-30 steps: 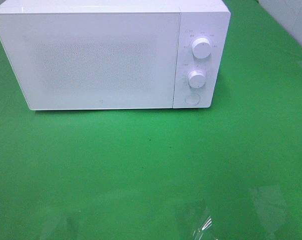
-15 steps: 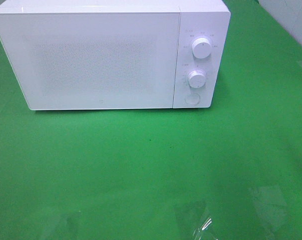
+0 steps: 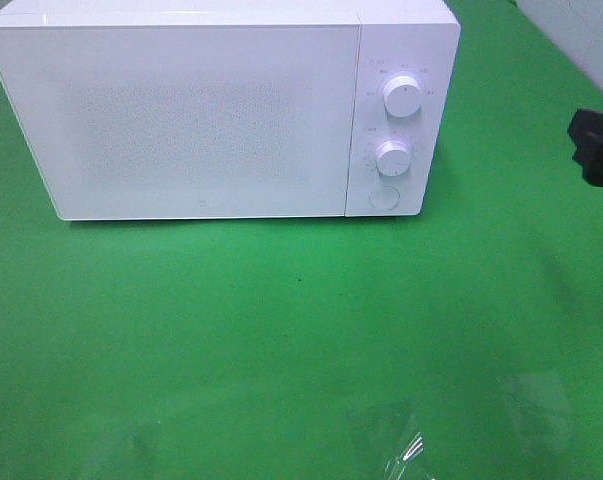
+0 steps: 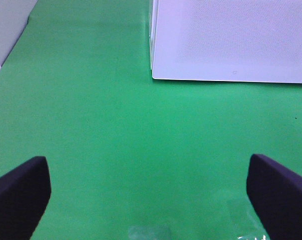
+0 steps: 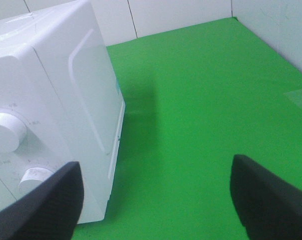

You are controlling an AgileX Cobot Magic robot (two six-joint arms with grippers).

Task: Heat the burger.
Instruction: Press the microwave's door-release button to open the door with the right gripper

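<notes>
Though wide apart — R gripper (image 5: 156, 200) empty, prob. near microwave (image 5: 85, 100).

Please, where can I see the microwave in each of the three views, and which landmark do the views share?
Exterior high: the microwave fills the upper left and middle, door shut, knobs on its right.
Left wrist: ahead of the open fingers, only its door corner shows.
Right wrist: close beside one finger; knobs and side wall show.
Shared landmark: the green table cover.

Microwave (image 3: 181, 120) dial markings (image 3: 403, 68) — unreadable
</notes>
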